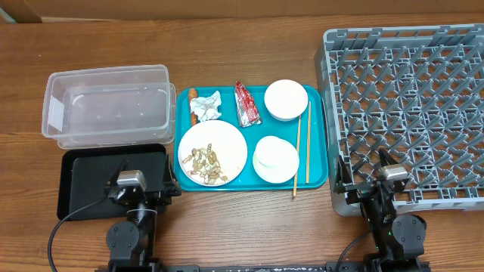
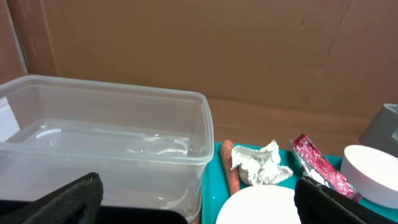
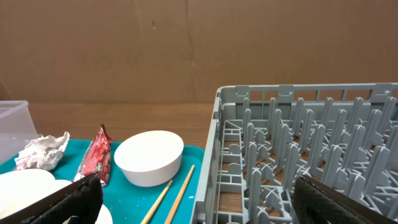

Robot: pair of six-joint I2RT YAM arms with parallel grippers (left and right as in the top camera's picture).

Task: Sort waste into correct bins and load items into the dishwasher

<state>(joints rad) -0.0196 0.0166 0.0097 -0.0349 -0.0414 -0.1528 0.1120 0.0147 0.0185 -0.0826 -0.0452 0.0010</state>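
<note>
On the teal tray (image 1: 318, 180) lie a crumpled white napkin (image 1: 209, 106), a red foil wrapper (image 1: 246, 103), a small orange food piece (image 1: 193, 94), a white plate (image 1: 232, 143) with beige scraps (image 1: 206, 162), a white bowl (image 1: 286, 99), stacked white plates (image 1: 276, 159) and wooden chopsticks (image 1: 302, 149). The clear tub (image 1: 106, 106) and black tray (image 1: 85, 181) stand at the left, the grey dish rack (image 1: 408, 106) at the right. My left gripper (image 2: 199, 208) is open above the black tray's far right part. My right gripper (image 3: 199, 205) is open at the rack's front left corner.
Brown cardboard walls close the far side in both wrist views. The wooden table (image 1: 249, 45) runs behind the tray. The tub (image 2: 106, 137) is empty. The rack (image 3: 298, 149) holds nothing.
</note>
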